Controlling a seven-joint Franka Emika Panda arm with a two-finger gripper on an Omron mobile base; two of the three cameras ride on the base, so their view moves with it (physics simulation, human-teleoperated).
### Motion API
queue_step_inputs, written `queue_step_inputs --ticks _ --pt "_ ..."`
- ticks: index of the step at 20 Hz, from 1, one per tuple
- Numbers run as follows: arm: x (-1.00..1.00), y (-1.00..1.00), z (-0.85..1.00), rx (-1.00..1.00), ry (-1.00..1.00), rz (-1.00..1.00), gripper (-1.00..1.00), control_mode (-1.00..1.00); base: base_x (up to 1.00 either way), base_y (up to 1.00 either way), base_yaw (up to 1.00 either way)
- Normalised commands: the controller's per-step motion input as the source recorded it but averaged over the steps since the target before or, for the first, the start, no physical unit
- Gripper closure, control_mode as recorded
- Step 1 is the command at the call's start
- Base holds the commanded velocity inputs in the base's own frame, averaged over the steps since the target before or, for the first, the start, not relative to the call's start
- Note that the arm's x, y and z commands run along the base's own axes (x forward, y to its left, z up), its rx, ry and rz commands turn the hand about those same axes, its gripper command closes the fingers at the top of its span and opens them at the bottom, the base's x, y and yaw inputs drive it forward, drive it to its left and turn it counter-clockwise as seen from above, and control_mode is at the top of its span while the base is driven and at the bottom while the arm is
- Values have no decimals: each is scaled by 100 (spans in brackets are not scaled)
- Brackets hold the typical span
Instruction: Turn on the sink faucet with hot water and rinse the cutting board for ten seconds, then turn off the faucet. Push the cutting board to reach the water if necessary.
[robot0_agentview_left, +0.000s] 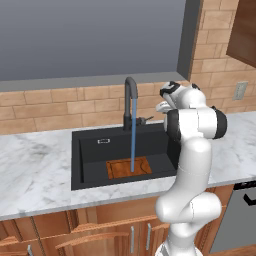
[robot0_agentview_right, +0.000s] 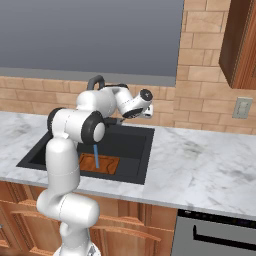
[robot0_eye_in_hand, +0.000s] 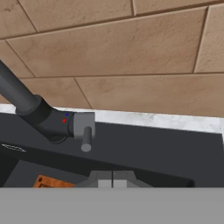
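Observation:
Water (robot0_agentview_left: 133, 135) runs in a thin blue stream from the black gooseneck faucet (robot0_agentview_left: 130, 97) onto the reddish-brown cutting board (robot0_agentview_left: 129, 168). The board lies flat on the floor of the black sink (robot0_agentview_left: 90, 150), toward its front. My gripper (robot0_eye_in_hand: 112, 180) is shut and holds nothing. It hangs over the sink's rear right corner (robot0_agentview_left: 161, 107), pointing at the backsplash. It is a short way right of the faucet's grey lever handle (robot0_eye_in_hand: 85, 132) and does not touch it. A corner of the cutting board (robot0_eye_in_hand: 51, 182) shows below the faucet base (robot0_eye_in_hand: 49, 121).
Marble counter (robot0_agentview_left: 35, 175) runs on both sides of the sink, with a brick backsplash (robot0_agentview_left: 55, 107) and a window behind. A wall outlet (robot0_agentview_right: 242, 107) and a wooden upper cabinet (robot0_agentview_right: 240, 45) are at the right. A dishwasher (robot0_agentview_right: 220, 232) sits under the right counter.

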Motion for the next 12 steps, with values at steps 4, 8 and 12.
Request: queue_step_inputs --ticks 4,8,12 --pt "0 0 0 0 0 0 100 -100 0 0 0" --pt "0 0 0 0 0 0 100 -100 0 0 0" --pt "0 0 0 0 0 0 100 -100 0 0 0"
